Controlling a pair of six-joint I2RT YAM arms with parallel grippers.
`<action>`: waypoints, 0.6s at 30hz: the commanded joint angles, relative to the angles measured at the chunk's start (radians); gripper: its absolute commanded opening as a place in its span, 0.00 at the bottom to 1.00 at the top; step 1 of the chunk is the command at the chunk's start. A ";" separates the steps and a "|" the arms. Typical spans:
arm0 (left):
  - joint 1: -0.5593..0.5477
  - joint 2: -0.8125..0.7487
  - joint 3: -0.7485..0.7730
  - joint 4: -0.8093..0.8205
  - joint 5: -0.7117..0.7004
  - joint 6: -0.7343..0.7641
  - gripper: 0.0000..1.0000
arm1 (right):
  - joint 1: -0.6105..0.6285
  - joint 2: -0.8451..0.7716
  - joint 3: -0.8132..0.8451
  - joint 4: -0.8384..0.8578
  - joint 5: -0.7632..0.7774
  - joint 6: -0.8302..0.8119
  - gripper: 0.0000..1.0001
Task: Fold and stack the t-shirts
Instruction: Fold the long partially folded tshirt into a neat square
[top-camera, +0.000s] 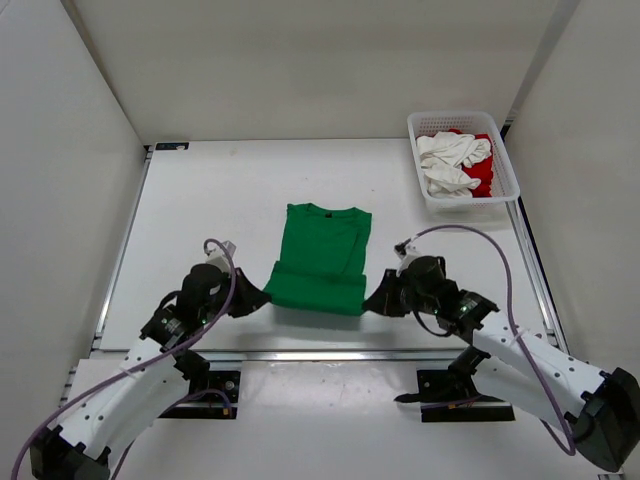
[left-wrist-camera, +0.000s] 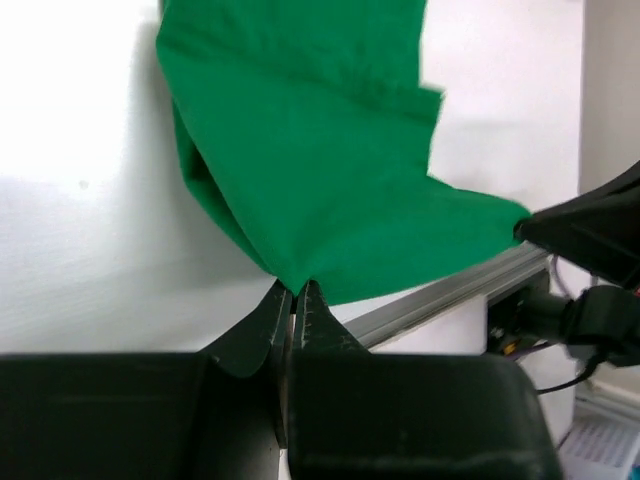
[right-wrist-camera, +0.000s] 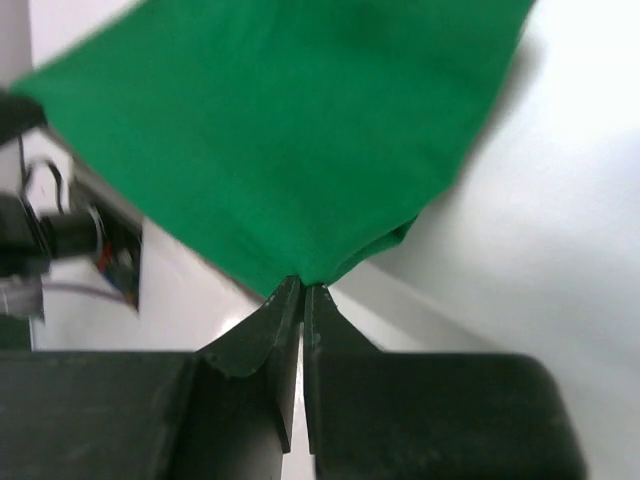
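Green t-shirt (top-camera: 320, 262) lies on the white table (top-camera: 200, 220) in the lower middle of the top view. Its collar points to the top of the frame, and its bottom part is doubled up into a band across the near end. At the band's lower left corner sits the left gripper (top-camera: 264, 297), and at its lower right corner the right gripper (top-camera: 367, 303).

In the left wrist view the two black fingers (left-wrist-camera: 262, 330) are pressed together with hardly a slit between them. A point of green cloth is pinched at their tips, and from there the cloth fans up toward the top of the frame. At the right edge of that view the cloth's other corner meets the dark tip of the other arm.

The right wrist view shows the same. Its fingers (right-wrist-camera: 262, 335) are drawn tight, a corner of the shirt is nipped between their tips, and green cloth fills the upper part of the frame.

A white mesh basket (top-camera: 505, 165) stands at the upper right of the top view. It holds the white t-shirt (top-camera: 450, 160), crumpled, and the red t-shirt (top-camera: 484, 178) showing beside and under it.
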 joint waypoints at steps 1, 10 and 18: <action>0.035 0.107 0.174 0.031 0.027 0.029 0.00 | -0.137 0.056 0.164 -0.050 0.009 -0.110 0.00; 0.173 0.563 0.442 0.335 0.124 0.017 0.00 | -0.507 0.354 0.439 0.044 -0.212 -0.253 0.00; 0.253 0.959 0.654 0.402 0.089 0.020 0.00 | -0.628 0.771 0.680 0.154 -0.316 -0.236 0.00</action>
